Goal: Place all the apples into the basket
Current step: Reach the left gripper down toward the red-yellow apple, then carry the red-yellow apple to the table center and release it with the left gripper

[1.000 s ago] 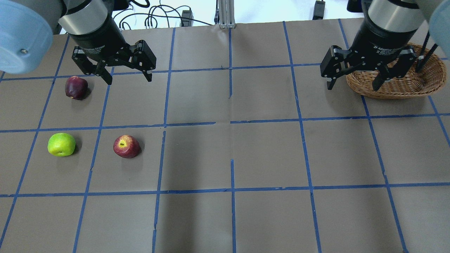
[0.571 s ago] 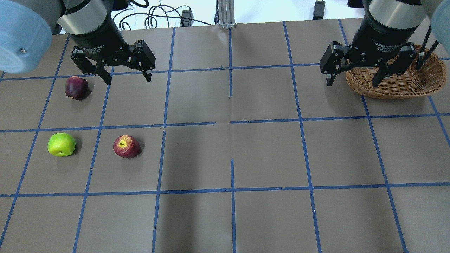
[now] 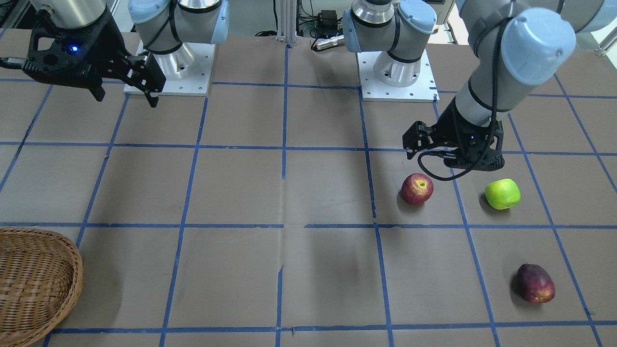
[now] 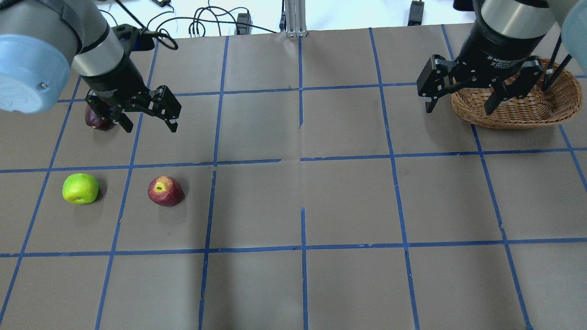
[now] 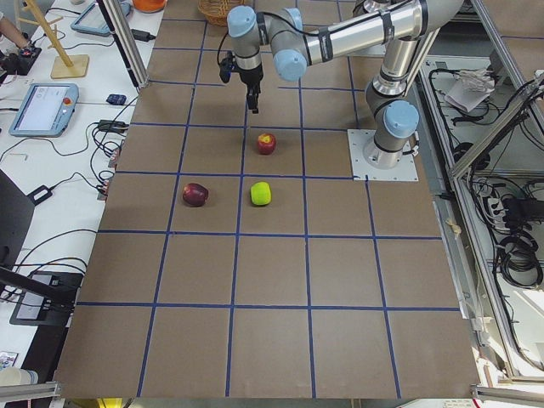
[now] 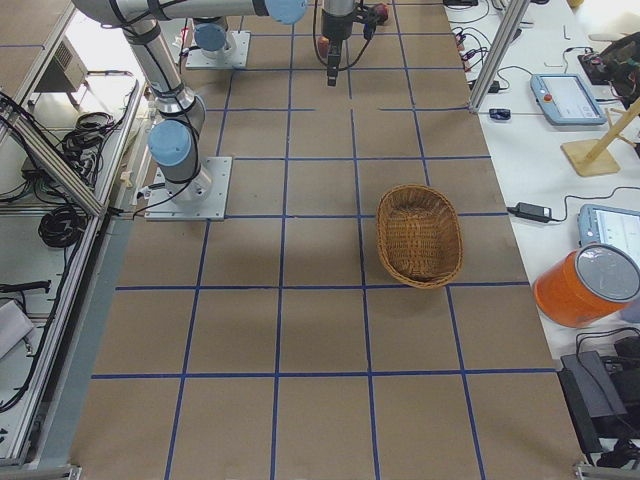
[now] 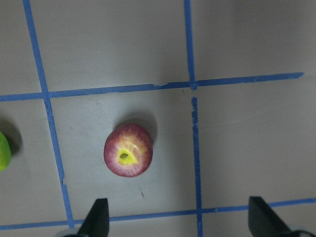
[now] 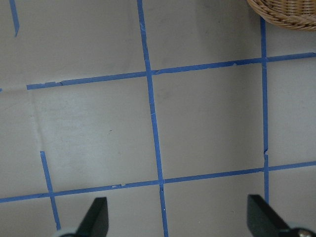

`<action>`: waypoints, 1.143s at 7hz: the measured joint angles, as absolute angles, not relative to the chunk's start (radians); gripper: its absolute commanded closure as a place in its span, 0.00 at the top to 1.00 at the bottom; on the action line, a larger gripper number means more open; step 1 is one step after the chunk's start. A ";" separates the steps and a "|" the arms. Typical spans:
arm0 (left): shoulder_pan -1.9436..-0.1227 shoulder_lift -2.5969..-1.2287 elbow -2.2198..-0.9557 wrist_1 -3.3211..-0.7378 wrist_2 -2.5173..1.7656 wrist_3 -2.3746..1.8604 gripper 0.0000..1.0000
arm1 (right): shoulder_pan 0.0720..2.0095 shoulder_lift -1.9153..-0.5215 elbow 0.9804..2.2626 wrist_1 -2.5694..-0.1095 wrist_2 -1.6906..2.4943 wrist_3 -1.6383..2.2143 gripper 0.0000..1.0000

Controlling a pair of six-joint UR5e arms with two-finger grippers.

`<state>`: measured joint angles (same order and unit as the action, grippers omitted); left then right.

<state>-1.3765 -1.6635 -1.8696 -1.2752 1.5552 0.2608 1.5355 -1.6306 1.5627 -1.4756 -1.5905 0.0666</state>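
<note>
1. Apples loose on the counter [image 4: 348, 201], none in the basket [image 4: 513, 120]: red apple [image 4: 165, 191] and green apple [image 4: 80, 188] side by side on the robot's left, maroon apple [image 3: 535, 283] farther out from the base, basket well apart on the far right.
2. Left pincer [image 4: 150, 124] spread wide and empty, hovering above and short of the red apple, with the fruit ahead of the fingertips in the wrist view and not between them. Risk of shutting on air, or nipping only an edge, if lowered without centring first.
3. Round and free to roll: likely to skid toward the green apple if struck by one finger [image 7: 98, 219] before the other.
4. Maroon apple half hidden behind the left arm in the overhead view; easy to misjudge from that view, and open to a nudge from a low sweep.
5. Long carry across to the basket: possible drop from a shallow hold, or a slip at a handover mid-counter should reach fall short.
6. Right pincer [image 4: 458, 109] likewise wide and empty, held high and short of the basket, with only the rim in a corner of its wrist view. Could shove the light wicker aside if brought down carelessly, spoiling the drop spot.
</note>
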 measured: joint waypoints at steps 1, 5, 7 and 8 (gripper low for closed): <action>-1.359 -1.684 -1.973 -1.124 1.555 0.314 1.00 | 1.536 -1.631 1.564 -1.476 -1.591 0.066 1.00; -1.350 -1.792 -2.080 -0.992 1.590 0.360 0.98 | 1.536 -1.631 1.566 -1.475 -1.602 0.066 1.00; -1.351 -1.816 -2.086 -0.984 1.612 0.353 0.16 | 1.535 -1.629 1.567 -1.477 -1.600 0.066 1.00; -1.353 -1.818 -2.086 -0.972 1.613 0.324 0.16 | 1.534 -1.628 1.567 -1.478 -1.597 0.066 1.00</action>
